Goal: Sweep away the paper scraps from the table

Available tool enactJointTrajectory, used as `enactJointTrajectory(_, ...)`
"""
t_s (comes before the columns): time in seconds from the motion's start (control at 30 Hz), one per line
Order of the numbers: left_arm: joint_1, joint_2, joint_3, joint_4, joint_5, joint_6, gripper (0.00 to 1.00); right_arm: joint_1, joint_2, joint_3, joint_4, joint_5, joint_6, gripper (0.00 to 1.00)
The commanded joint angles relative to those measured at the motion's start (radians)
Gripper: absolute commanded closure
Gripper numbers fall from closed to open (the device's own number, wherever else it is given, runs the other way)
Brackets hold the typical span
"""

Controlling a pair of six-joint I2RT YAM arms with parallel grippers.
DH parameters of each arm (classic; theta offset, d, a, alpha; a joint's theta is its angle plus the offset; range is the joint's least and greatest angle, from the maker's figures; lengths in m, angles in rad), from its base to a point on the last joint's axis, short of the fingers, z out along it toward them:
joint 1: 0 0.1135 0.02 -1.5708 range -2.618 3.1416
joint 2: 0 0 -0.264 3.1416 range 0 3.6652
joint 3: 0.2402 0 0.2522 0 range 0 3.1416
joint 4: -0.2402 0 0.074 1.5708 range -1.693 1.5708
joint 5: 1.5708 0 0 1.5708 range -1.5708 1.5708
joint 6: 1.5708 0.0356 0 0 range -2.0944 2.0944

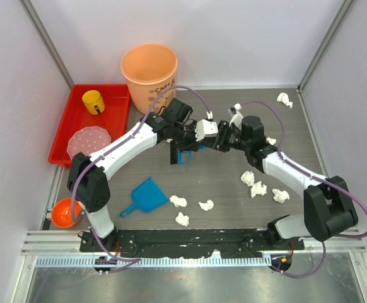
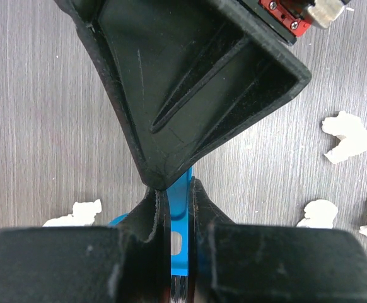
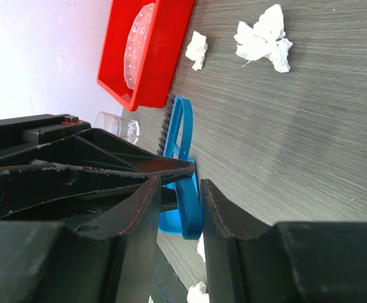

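Note:
Several white paper scraps lie on the dark table (image 1: pixel 221 183): three at the right (image 1: pixel 258 189), three near the front (image 1: pixel 178 201), others at the far right (image 1: pixel 284 99). My left gripper (image 1: pixel 199 134) is shut on the handle of a blue brush (image 1: pixel 182 153) (image 2: pixel 180 208) with black bristles, held above the table's middle. My right gripper (image 1: pixel 223 137) faces it, its jaws open either side of the handle's looped end (image 3: pixel 190 208), with a gap on one side. A blue dustpan (image 1: pixel 144 196) lies on the table at the front left.
An orange bin (image 1: pixel 149 66) stands at the back. A red tray (image 1: pixel 117 117) at the left holds a yellow cup (image 1: pixel 93 101) and a pink plate (image 1: pixel 89 140). An orange bowl (image 1: pixel 65 213) sits at the front left. Pale walls surround the table.

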State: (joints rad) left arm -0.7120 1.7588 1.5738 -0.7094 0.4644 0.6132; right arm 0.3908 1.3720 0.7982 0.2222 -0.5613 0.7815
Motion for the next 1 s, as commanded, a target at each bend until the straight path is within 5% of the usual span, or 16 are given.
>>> enactJointTrajectory(0.0, -0.006, -0.042, 0.015, 0.028, 0.019, 0.0, 1.0, 0.013, 0.007, 0.061, 0.013, -0.029, -0.021, 0.63)
enactJointTrajectory(0.1, -0.006, -0.039, 0.022, 0.027, 0.013, 0.005, 1.0, 0.014, 0.009, 0.065, -0.009, -0.029, -0.03, 0.62)
enactJointTrajectory(0.3, -0.006, -0.035, 0.035, 0.024, 0.007, 0.0, 1.0, 0.019, 0.036, 0.084, -0.043, -0.048, -0.051, 0.97)
enactJointTrajectory(0.47, -0.006, -0.03, 0.046, 0.01, -0.012, -0.016, 0.99, 0.019, 0.026, 0.096, -0.09, -0.016, -0.092, 0.99)
enactJointTrajectory(0.53, -0.006, -0.033, 0.057, 0.001, -0.096, -0.058, 0.66, 0.02, 0.0, 0.13, -0.191, 0.05, -0.137, 0.99)
enactJointTrajectory(0.57, -0.006, -0.039, 0.06, -0.013, -0.134, -0.094, 0.24, 0.02, -0.008, 0.143, -0.216, 0.072, -0.16, 0.99)
enactJointTrajectory(0.6, -0.006, -0.048, 0.066, -0.027, -0.168, -0.105, 0.07, 0.02, -0.034, 0.157, -0.272, 0.093, -0.215, 0.99)
enactJointTrajectory(0.63, -0.004, -0.071, 0.068, -0.044, -0.203, -0.11, 0.01, 0.02, -0.046, 0.185, -0.337, 0.136, -0.241, 0.99)
enactJointTrajectory(0.83, 0.048, -0.186, 0.083, -0.296, -0.286, -0.165, 0.0, 0.063, -0.103, 0.318, -0.556, 0.224, -0.428, 0.99)
enactJointTrajectory(0.97, 0.176, -0.293, 0.011, -0.485, -0.299, -0.135, 0.03, 0.15, -0.119, 0.409, -0.707, 0.235, -0.557, 0.99)
